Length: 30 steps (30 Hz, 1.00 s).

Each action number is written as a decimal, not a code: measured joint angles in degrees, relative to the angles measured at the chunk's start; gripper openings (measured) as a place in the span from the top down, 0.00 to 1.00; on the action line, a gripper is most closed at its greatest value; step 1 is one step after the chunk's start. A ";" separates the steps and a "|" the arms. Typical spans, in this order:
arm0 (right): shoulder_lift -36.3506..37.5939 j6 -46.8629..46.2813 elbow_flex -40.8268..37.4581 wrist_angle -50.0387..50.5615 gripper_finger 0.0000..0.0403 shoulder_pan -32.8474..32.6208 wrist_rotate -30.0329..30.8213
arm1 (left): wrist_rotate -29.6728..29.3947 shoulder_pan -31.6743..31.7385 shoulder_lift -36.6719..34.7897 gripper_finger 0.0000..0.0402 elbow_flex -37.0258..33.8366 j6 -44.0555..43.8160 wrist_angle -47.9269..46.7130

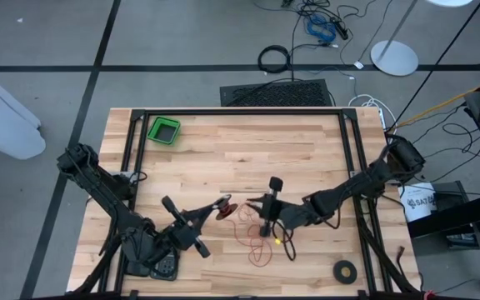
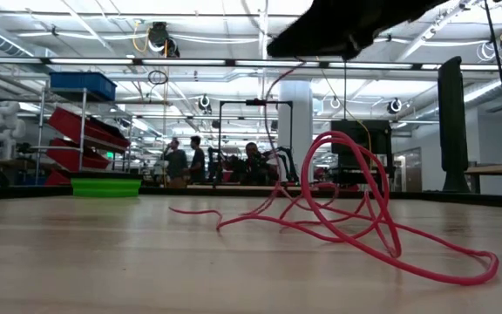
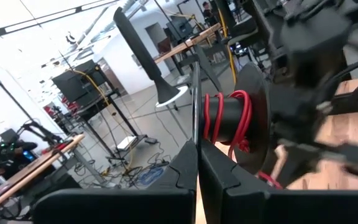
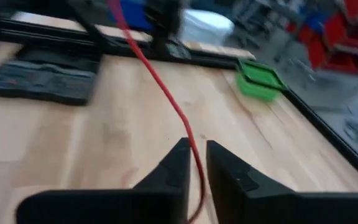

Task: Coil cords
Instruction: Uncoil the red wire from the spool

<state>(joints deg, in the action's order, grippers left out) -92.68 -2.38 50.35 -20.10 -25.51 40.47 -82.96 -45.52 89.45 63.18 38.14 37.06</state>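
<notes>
Left wrist view: my left gripper (image 3: 197,168) clamped shut on spool (image 3: 229,118), few red cord (image 1: 252,237) turns wound. Right gripper (image 4: 196,163) slightly parted, cord running between fingers. Rest loose on table (image 1: 223,150). Feed with light tension, guide turns side by side, avoid snagging loops.

The table (image 1: 223,150) was evenly lit from above, with only soft, short shadows cast. In the low view, glare was given off by ceiling strip lights (image 2: 77,65). Heavy motion blur was seen in the right wrist view, where the green bin (image 4: 258,79) was smeared. The left wrist view was perhaps overexposed toward the background.
</notes>
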 joint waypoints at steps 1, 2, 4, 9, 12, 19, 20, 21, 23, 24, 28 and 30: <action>0.00 1.29 0.00 -1.13 0.87 -0.55 -0.30 | -0.30 0.00 0.00 0.99 0.00 0.25 -0.05; 0.00 2.73 0.00 -2.66 0.84 -1.11 -0.35 | -0.53 0.00 0.00 0.99 0.00 0.32 -0.07; 0.00 5.68 0.00 -6.06 0.79 -2.11 -0.41 | -0.66 0.02 0.00 0.99 0.00 0.32 -0.07; 0.00 10.89 0.00 -12.07 0.67 -3.89 -0.37 | -0.70 0.02 0.00 0.99 0.00 0.21 -0.07; 0.00 10.44 0.00 -12.76 0.61 -4.06 -0.54 | -0.74 0.15 0.00 0.99 0.00 0.16 -0.07; 0.00 4.87 0.01 -15.26 0.50 -2.61 -8.31 | -0.73 0.61 0.00 0.99 0.00 -0.27 -0.07; 0.00 4.89 0.01 -16.08 0.49 -2.55 -8.86 | -0.61 0.64 0.00 0.99 0.00 -0.30 -0.06; 0.00 5.20 0.00 -16.85 0.48 -2.55 -9.00 | -0.56 0.66 0.00 0.99 0.00 -0.31 -0.06; 0.00 6.54 0.01 -18.55 0.46 -2.55 -9.03 | -0.44 0.66 0.00 0.99 0.00 -0.32 -0.07; 0.00 7.13 0.00 -19.57 0.46 -2.61 -9.09 | -0.41 0.66 0.00 0.99 0.00 -0.32 -0.06; -1.12 8.93 0.44 -24.70 0.46 -2.72 -9.51 | -0.33 0.93 0.00 0.99 0.00 -0.36 -0.04; -3.22 10.67 2.16 -26.69 0.46 -2.72 -10.41 | -0.24 1.08 0.00 0.99 0.00 -0.44 -0.04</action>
<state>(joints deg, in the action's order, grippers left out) -95.90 8.29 52.51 -46.78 -28.23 30.06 -83.20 -44.44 89.45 63.18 37.70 37.01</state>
